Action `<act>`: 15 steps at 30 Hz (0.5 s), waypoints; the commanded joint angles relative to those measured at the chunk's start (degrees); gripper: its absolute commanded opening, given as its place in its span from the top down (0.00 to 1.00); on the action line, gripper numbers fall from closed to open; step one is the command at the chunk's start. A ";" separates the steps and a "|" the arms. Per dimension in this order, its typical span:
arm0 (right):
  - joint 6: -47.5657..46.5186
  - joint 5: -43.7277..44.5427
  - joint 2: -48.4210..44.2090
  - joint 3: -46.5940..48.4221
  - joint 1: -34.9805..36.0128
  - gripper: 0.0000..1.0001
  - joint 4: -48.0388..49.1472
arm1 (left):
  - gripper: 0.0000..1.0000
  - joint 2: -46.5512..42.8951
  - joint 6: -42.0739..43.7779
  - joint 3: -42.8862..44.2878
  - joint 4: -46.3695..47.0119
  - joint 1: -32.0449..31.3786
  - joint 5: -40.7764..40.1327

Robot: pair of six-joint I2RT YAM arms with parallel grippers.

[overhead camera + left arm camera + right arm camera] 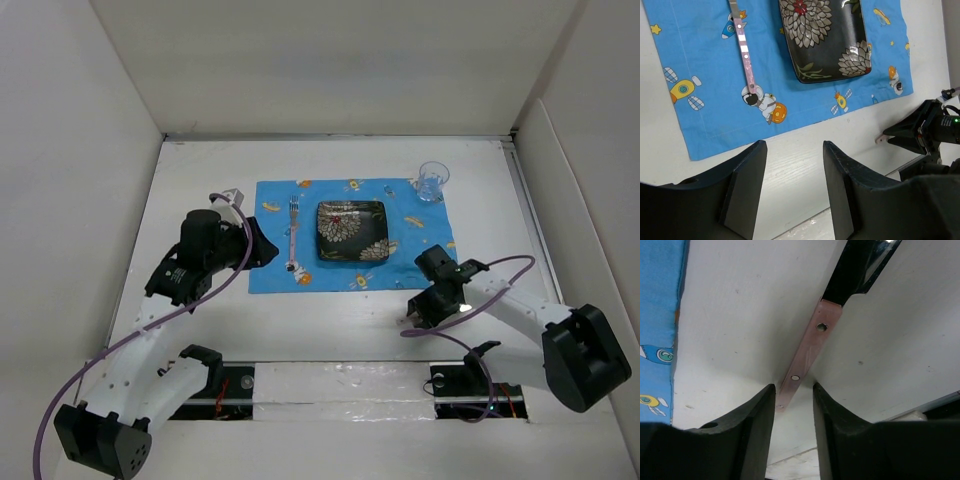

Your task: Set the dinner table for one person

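Observation:
The dinner table is a white top bearing a blue cartoon placemat. On the mat lie a black flowered plate and, left of it, a pink-handled fork. A clear glass stands at the mat's far right corner. A knife with a pink handle and a black blade lies on the bare table in front of the mat's right end. My right gripper is low over it, jaws open on either side of the handle's end. My left gripper hangs open and empty by the mat's near left edge.
White walls close in the table on the left, back and right. A strip with slots runs along the near edge between the arm bases. The right arm's purple cable loops beside its wrist.

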 commanded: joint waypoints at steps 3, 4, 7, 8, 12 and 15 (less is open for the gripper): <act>2.78 -0.72 3.58 0.10 0.58 0.65 3.67 | 0.55 -0.17 1.07 2.01 0.81 -0.48 -0.14; 2.78 -1.25 4.80 0.10 0.58 0.67 3.94 | 0.55 -0.17 0.90 2.01 0.81 -0.48 -0.14; 3.74 -1.25 5.60 0.01 0.58 0.76 4.47 | 0.56 0.09 1.07 2.98 -0.07 -0.48 -0.93; 4.18 -1.25 5.34 0.10 0.58 0.78 4.30 | 0.57 0.26 1.16 3.24 -0.16 -0.48 -1.28; 7.60 0.32 1.49 1.41 -0.03 0.92 2.11 | 0.57 0.53 1.25 3.77 -0.42 -0.48 -1.98; 8.75 4.10 -2.82 3.25 -1.35 1.00 -0.35 | 0.57 0.53 1.25 3.68 -0.33 -0.48 -2.07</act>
